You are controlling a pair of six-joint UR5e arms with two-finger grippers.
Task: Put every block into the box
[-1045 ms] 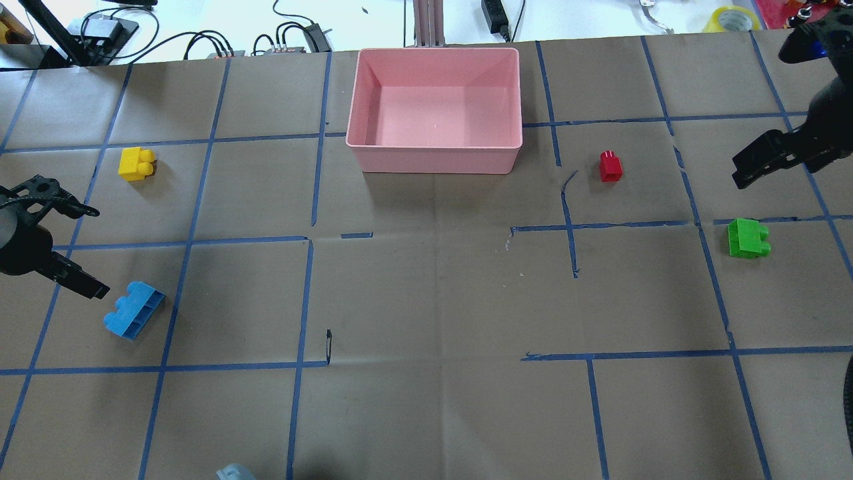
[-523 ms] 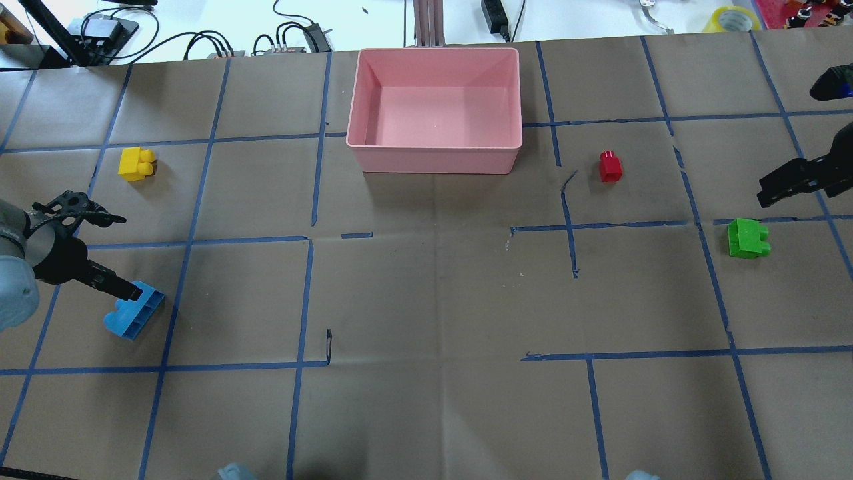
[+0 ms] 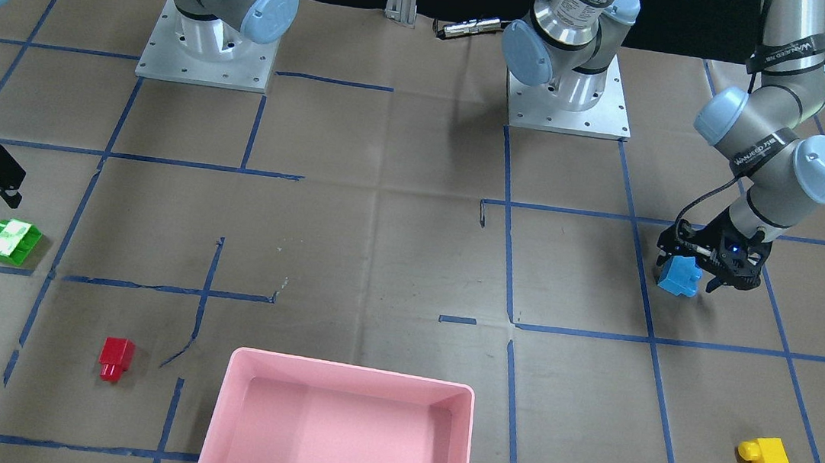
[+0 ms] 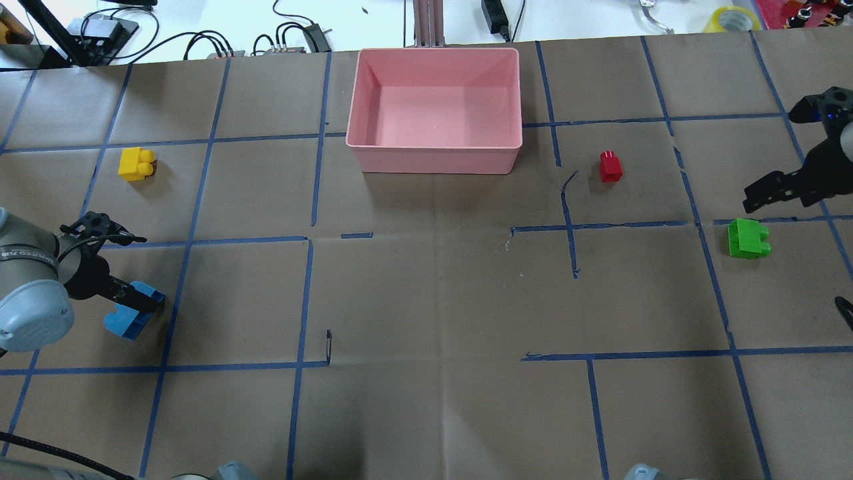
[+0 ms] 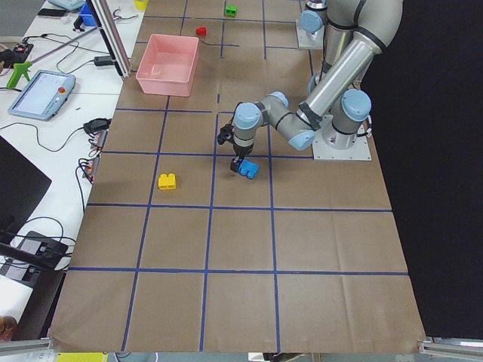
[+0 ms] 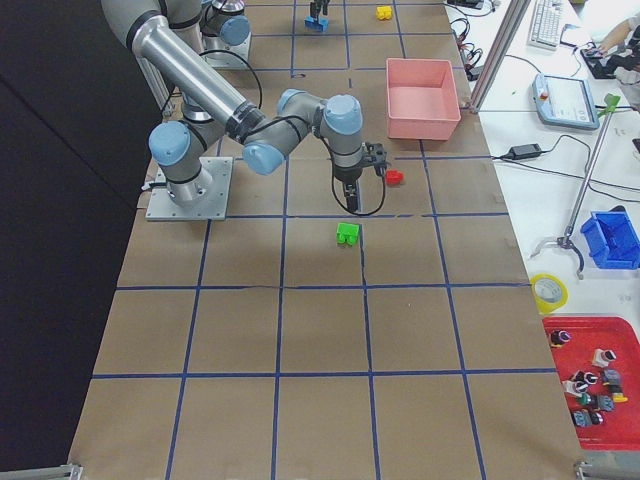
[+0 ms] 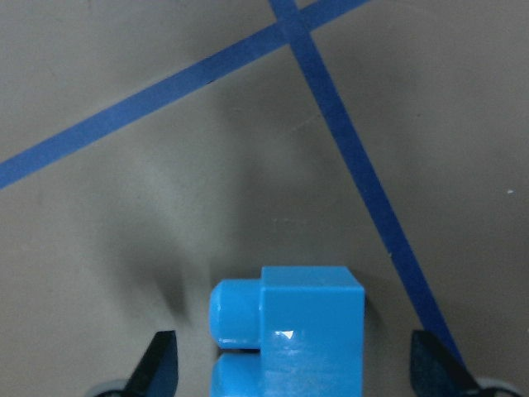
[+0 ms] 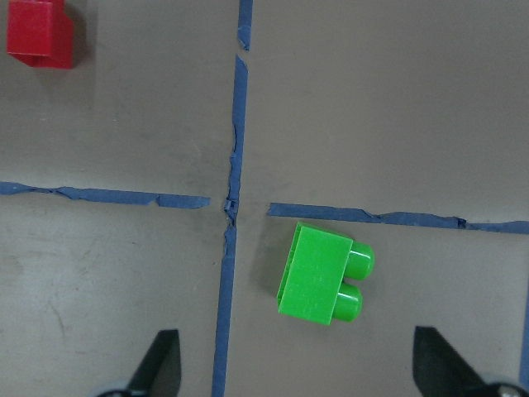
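1. The box stands on the surface, well apart from both grippers. Only its bare pink floor shows inside. All four blocks lie outside it on the surface.
2. The left gripper is spread apart and straddles the blue block. In the left wrist view a gap shows between the block and each of the fingers, and no contact is visible.
3. The right gripper is spread apart and holds nothing. The green block lies just ahead of it, beyond the fingertips.
4. The red block lies farther from the right gripper, between that gripper and the box.
5. The yellow block lies well apart from the left gripper, farther from the robot's base.
6. Hidden or cut off:
   - The bottom edge of the left wrist view cuts off the near part of the blue block.
   - In the overhead view the left gripper covers part of the blue block.
   - The top-left corner of the right wrist view cuts the red block.
   - The front-facing view's left edge cuts off part of the right gripper.
   - It cannot be determined whether the left fingertips touch the surface.
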